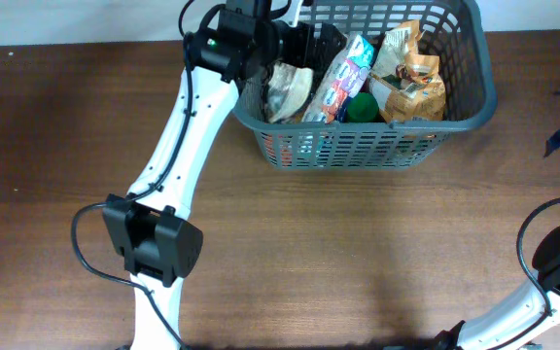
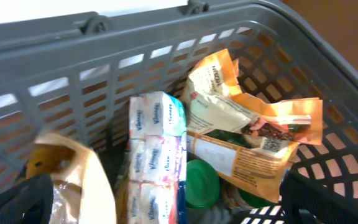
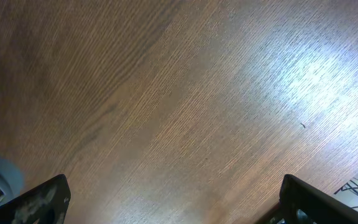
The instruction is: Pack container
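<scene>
My left claw (image 2: 173, 199) stands wide, its two dark fingers at opposite edges of the wrist view with nothing pinched between them. It hangs over the large dark gray plastic basket (image 2: 166, 37), above the rim.

Directly under the gap between the fingers lies a soft white pack of tissues with pastel print (image 2: 157, 155), lengthwise and pointing away from the claw. Just toward the right finger from it sits a round green plastic lid (image 2: 201, 183), half tucked under a crumpled orange and cream snack pouch (image 2: 247, 143) that fills the side beyond that finger. By the left finger a tan paper-like bag (image 2: 73, 180) leans against the lattice wall. Ahead of the claw is the basket's slotted far wall and thick rim.

My right claw (image 3: 176, 202) is also spread wide, holding nothing, over bare brown wooden table (image 3: 179, 93), well apart from the basket.

From overhead, the basket (image 1: 474, 97) sits at the far edge of the table with all four items in it, and I see no loose groceries on the wood. I judge packing essentially finished; what remains is lifting the left arm clear without snagging the tissues or the tan bag.
</scene>
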Controlling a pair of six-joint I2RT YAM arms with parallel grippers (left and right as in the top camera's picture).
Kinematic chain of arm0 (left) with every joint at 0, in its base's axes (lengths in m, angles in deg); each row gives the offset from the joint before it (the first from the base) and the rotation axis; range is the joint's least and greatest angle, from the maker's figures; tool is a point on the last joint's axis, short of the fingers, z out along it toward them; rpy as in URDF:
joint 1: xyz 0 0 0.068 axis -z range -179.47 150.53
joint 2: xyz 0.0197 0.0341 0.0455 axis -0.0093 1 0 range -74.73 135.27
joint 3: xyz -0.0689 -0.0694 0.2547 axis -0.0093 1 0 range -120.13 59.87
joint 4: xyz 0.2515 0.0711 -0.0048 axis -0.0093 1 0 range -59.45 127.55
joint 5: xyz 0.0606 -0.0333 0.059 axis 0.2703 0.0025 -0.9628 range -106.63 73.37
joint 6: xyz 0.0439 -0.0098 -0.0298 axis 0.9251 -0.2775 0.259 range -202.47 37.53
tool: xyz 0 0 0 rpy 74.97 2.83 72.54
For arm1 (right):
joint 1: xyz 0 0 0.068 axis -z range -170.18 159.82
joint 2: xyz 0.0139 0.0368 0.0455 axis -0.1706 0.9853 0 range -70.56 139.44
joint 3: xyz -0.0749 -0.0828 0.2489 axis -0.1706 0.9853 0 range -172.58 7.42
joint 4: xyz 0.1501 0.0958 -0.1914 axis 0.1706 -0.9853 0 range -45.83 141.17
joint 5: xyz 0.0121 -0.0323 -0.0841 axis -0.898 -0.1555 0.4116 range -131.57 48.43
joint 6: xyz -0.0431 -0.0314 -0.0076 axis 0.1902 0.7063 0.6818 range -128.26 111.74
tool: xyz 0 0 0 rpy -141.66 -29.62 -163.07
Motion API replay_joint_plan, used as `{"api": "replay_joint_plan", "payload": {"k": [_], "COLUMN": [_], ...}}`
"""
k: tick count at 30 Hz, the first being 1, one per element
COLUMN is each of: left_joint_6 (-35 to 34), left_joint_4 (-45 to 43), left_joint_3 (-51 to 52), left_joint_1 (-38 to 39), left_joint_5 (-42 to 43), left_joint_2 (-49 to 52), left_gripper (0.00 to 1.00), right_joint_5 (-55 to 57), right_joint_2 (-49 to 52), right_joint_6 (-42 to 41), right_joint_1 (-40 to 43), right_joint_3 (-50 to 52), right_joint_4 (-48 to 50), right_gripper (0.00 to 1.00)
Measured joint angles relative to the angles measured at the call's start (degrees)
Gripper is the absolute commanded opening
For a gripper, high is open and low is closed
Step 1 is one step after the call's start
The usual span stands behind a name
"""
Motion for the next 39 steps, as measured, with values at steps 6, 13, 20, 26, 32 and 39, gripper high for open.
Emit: {"api": "replay_joint_plan", "payload": {"k": [6, 13, 20, 26, 32, 39], "left_joint_6": [0.46, 4.31, 5.64, 5.46, 4.15, 3.96], "left_joint_4": [1.11, 6.84, 18.38, 34.91, 48.09, 53.37], "left_joint_3": [-4.57, -11.96, -14.21, -15.39, -15.17, -14.69], "left_joint_1": [-1.16, -1.97, -2.01, -2.01, -2.01, -2.01], "left_joint_5": [-0.24, -2.97, -8.59, -10.08, -10.58, -14.64], "left_joint_2": [0.07, -4.90, -19.52, -28.35, -30.47, -35.06], "left_gripper": [0.99, 0.99, 0.99, 0.99, 0.99, 0.99], "right_joint_5": [0.00, 0.00, 0.00, 0.00, 0.00, 0.00], "right_joint_2": [0.00, 0.00, 0.00, 0.00, 0.00, 0.00], "right_joint_6": [0.02, 0.00, 0.00, -0.02, 0.00, 0.00], "right_joint_1": [0.00, 0.00, 0.00, 0.00, 0.00, 0.00], "right_joint_3": [0.00, 0.00, 0.00, 0.00, 0.00, 0.00], "right_joint_4": [0.02, 0.02, 0.02, 0.02, 0.02, 0.02], "right_gripper": [0.99, 0.99, 0.99, 0.99, 0.99, 0.99]}}
